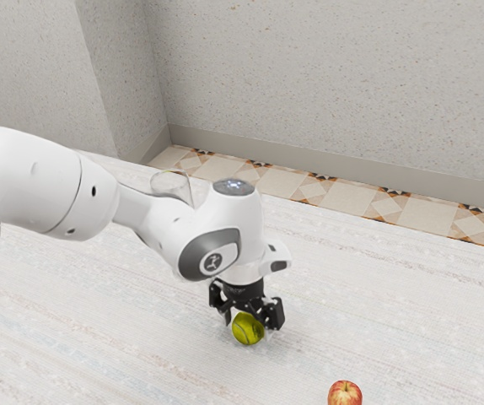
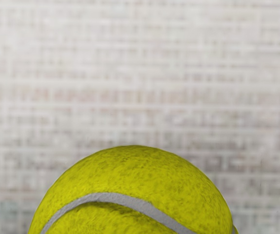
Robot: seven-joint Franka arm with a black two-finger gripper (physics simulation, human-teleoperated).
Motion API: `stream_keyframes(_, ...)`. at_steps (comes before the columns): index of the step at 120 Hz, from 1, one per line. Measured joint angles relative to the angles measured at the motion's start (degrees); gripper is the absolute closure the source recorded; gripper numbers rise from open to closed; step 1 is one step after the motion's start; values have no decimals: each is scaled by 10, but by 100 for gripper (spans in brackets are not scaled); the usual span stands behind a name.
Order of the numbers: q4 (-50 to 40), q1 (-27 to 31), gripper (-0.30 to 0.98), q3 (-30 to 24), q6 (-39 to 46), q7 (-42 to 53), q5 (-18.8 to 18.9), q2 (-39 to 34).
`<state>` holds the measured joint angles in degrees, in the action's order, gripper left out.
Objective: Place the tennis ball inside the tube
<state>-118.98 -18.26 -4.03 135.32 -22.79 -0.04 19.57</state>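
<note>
Exterior view, dial centred on the ball: nearest, we see a red-and-yellow apple (image 1: 345, 394) at four o'clock on the pale table (image 1: 411, 321). At the centre we locate the tennis ball (image 1: 247, 330), directly beneath the gripper (image 1: 248, 322) and outside the tube; we cannot tell whether the fingers hold it or stand wide around it. In the wrist view, we note its pale curved seam. We trace the white arm (image 1: 44, 181) in from ten o'clock. Farther off, at eleven o'clock, we find the clear tube (image 1: 171, 180), partly hidden by the arm; beyond lie patterned floor tiles (image 1: 352, 195) and a speckled wall (image 1: 335, 76).
</note>
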Motion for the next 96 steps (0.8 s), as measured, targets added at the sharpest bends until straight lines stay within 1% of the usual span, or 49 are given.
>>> stream_keyframes(31,1,0,0,0,17,-4,0,16)
stream_keyframes(56,9,0,22,1,23,-5,4,16)
stream_keyframes(73,9,0,27,1,24,-8,6,14)
stream_keyframes(83,9,0,31,2,19,-10,9,-3)
stream_keyframes(87,12,-1,32,3,13,-11,11,-15)
stream_keyframes(96,54,-2,35,9,-28,-13,25,-41)
